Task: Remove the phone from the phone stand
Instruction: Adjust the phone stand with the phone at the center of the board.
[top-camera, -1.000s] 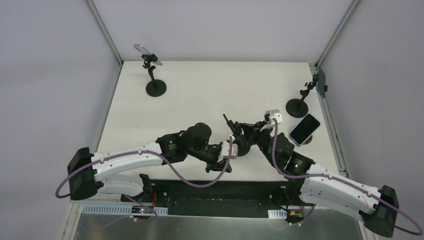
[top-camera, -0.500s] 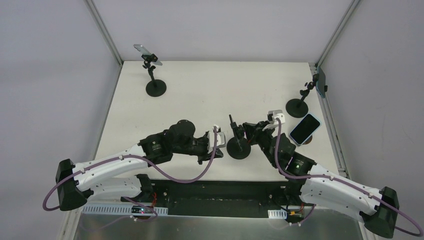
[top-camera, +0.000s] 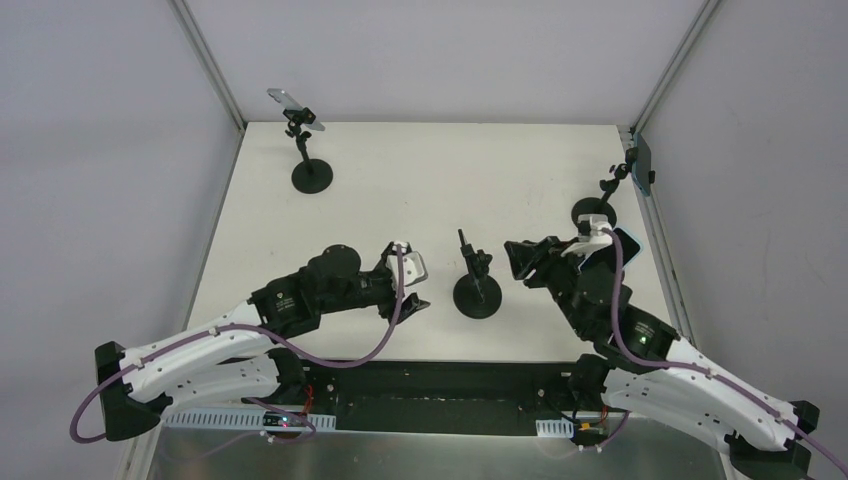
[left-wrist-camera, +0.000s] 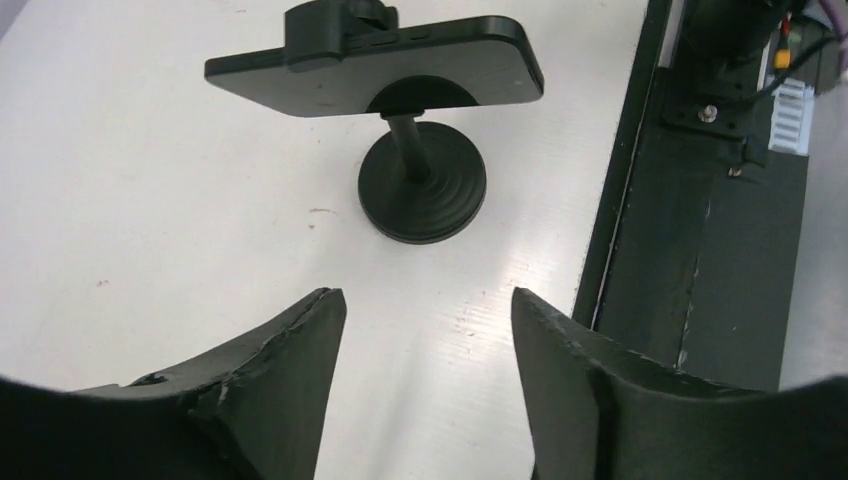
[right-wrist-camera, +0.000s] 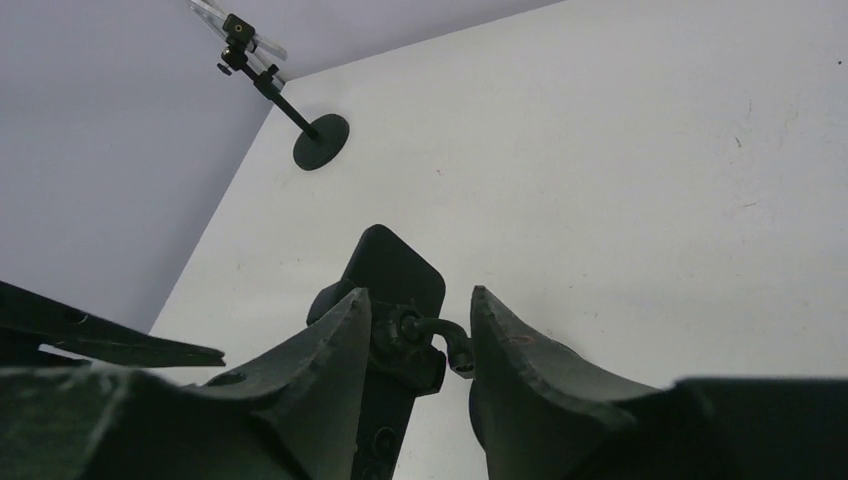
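Left wrist view gives the clearest look at the phone (left-wrist-camera: 380, 75). It is a dark slab held lengthwise in the clamp (left-wrist-camera: 330, 30) at the top of the phone stand (left-wrist-camera: 422, 185), riding well above the stand's round base and tilted a little. The stand itself sits on the white table (left-wrist-camera: 150, 200), towards the near edge and roughly midway between the two arms.

To my eye the phone will handle as a stiff, smooth, fairly light thing. Its flat faces look slick, and it would not take kindly to a drop. The clamp bites it off-centre, so the longer free end on the side of the clamp towards the table's near edge looks like the place to pinch it, across its thin edges. The stand seems light on a small foot, so I would expect it to tip or drag unless its stem or base is steadied while the phone is pulled free.

The left gripper (left-wrist-camera: 428, 297) hangs to the left of the stand, apart from it. Its jaws are parted about halfway with only bare table between them. The right gripper (right-wrist-camera: 420, 292) faces the stand from the other side. Its jaws stand moderately apart and frame the clamp's ball joint, but the overhead camera shows a gap, so it grips nothing.

Behind the stand to the left stands a second stand (top-camera: 311, 176), and behind it to the right a third stand (top-camera: 597, 212).

I can read no brand, label or writing on the phone, the stands or the arms.
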